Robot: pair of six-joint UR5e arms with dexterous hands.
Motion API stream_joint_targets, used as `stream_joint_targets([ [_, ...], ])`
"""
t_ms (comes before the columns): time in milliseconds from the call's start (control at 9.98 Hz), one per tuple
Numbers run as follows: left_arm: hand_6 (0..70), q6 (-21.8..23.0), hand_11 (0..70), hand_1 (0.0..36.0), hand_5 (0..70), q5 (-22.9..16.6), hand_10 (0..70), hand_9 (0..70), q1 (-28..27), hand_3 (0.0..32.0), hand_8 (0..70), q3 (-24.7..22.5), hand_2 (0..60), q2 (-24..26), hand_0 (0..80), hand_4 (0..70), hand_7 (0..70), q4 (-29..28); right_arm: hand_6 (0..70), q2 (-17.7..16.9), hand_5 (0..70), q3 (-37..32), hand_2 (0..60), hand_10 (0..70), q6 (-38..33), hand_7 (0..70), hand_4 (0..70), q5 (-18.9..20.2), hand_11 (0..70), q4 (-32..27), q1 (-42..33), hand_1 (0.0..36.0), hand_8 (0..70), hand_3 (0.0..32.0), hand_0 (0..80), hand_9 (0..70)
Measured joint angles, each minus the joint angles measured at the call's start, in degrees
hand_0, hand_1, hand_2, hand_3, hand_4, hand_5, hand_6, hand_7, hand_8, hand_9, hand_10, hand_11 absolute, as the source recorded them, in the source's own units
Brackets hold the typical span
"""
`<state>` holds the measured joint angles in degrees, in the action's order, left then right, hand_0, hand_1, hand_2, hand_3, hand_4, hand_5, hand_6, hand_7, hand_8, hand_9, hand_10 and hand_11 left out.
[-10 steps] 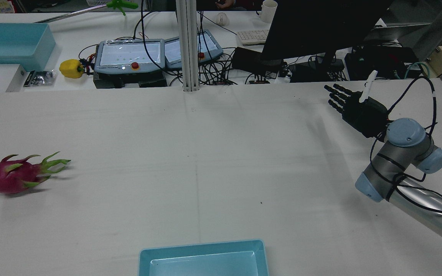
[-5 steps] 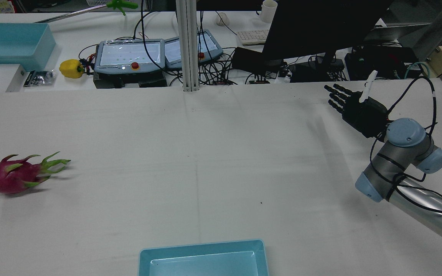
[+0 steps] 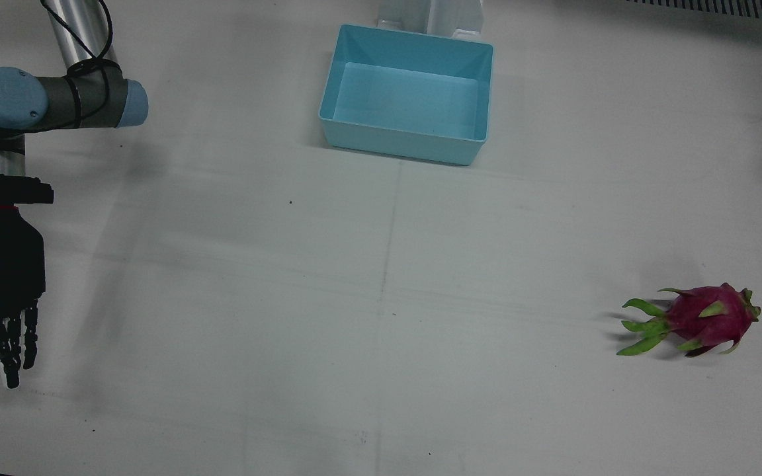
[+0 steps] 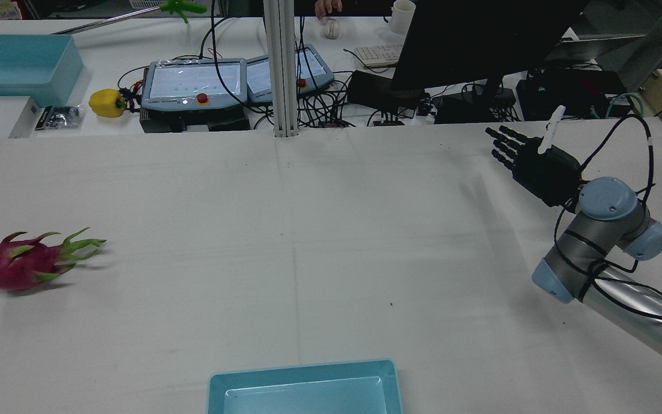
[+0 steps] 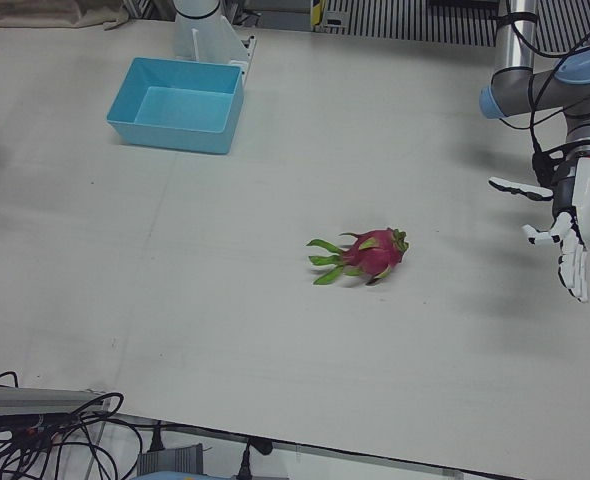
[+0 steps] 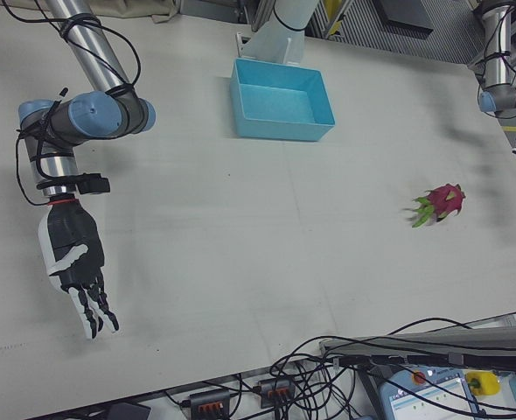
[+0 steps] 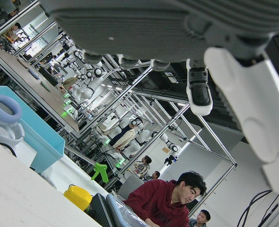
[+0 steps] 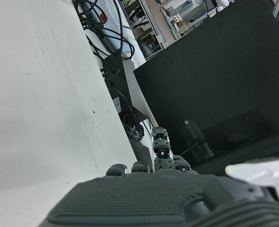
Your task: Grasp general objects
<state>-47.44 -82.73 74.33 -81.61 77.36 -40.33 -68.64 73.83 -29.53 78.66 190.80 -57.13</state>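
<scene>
On the white table (image 3: 381, 330) lay a dragon fruit (image 5: 373, 254); firm, scaly-skinned, best gripped around its body. Both hands (image 5: 572, 215) (image 6: 74, 271) hung spread, empty.

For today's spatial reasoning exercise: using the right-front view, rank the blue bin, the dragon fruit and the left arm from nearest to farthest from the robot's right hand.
1. Blue bin: far side of the table, near its middle, closest to the right hand.
2. Dragon fruit: lying alone towards the view's right.
3. Left arm: at the view's right edge, farthest.
</scene>
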Motion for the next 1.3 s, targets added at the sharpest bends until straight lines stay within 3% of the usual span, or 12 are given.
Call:
stream_joint_targets([
  [100, 0.0, 0.03, 1.6, 17.3, 0.0, 0.04, 0.0, 0.0, -0.06, 15.0, 0.0, -0.13, 5.5, 0.17, 53.7, 12.2, 0.0, -0.01, 0.0, 0.00, 0.0, 0.00, 0.0, 0.0, 0.00, 0.0, 0.0, 0.00, 0.0, 0.01, 0.00, 0.0, 0.0, 0.0, 0.0, 0.0],
  [200, 0.0, 0.10, 2.5, 15.1, 0.0, 0.10, 0.3, 0.0, -0.10, 14.0, 0.0, -0.24, 0.5, 0.36, 53.3, 13.0, 0.0, -0.06, 0.0, 0.00, 0.0, 0.00, 0.0, 0.0, 0.00, 0.0, 0.0, 0.02, 0.0, 0.01, 0.00, 0.0, 0.0, 0.0, 0.0, 0.0],
  [401, 0.0, 0.26, 2.4, 13.3, 0.0, 0.28, 0.3, 0.0, -0.17, 12.2, 0.0, -0.09, 0.0, 0.68, 53.0, 15.1, 0.5, -0.12, 0.0, 0.00, 0.0, 0.00, 0.0, 0.0, 0.00, 0.0, 0.0, 0.02, 0.0, -0.01, 0.00, 0.0, 0.0, 0.0, 0.0, 0.0],
  [702, 0.0, -0.01, 1.9, 13.2, 0.0, 0.27, 0.0, 0.0, -0.20, 12.8, 0.0, 0.23, 0.0, 0.88, 52.9, 14.2, 0.1, 0.26, 0.0, 0.00, 0.0, 0.00, 0.0, 0.0, 0.00, 0.0, 0.0, 0.00, 0.0, 0.00, 0.00, 0.0, 0.0, 0.0, 0.0, 0.0],
  [902, 0.0, -0.06, 1.6, 10.0, 0.0, 0.17, 0.0, 0.0, -0.17, 12.6, 0.0, 0.20, 0.0, 0.82, 51.8, 12.9, 0.0, 0.39, 0.0, 0.00, 0.0, -0.03, 0.0, 0.0, 0.00, 0.0, 0.0, 0.00, 0.0, -0.01, 0.00, 0.0, 0.0, 0.0, 0.0, 0.0],
  [1203, 0.0, -0.15, 4.5, 13.9, 0.0, 0.07, 1.6, 0.0, -0.20, 10.0, 0.0, 1.88, 0.1, 0.85, 52.5, 14.9, 1.0, -0.71, 0.0, 0.00, 0.0, -0.01, 0.0, 0.0, 0.00, 0.0, 0.0, 0.00, 0.0, 0.00, 0.00, 0.0, 0.0, 0.0, 0.0, 0.0],
  [1303, 0.0, -0.07, 4.0, 13.6, 0.0, 0.05, 1.4, 0.0, -0.22, 10.4, 0.0, 2.23, 0.0, 0.94, 52.4, 14.4, 0.2, -1.14, 0.0, 0.00, 0.0, 0.00, 0.0, 0.0, 0.00, 0.0, 0.0, 0.00, 0.0, 0.01, 0.00, 0.0, 0.0, 0.0, 0.0, 0.0],
])
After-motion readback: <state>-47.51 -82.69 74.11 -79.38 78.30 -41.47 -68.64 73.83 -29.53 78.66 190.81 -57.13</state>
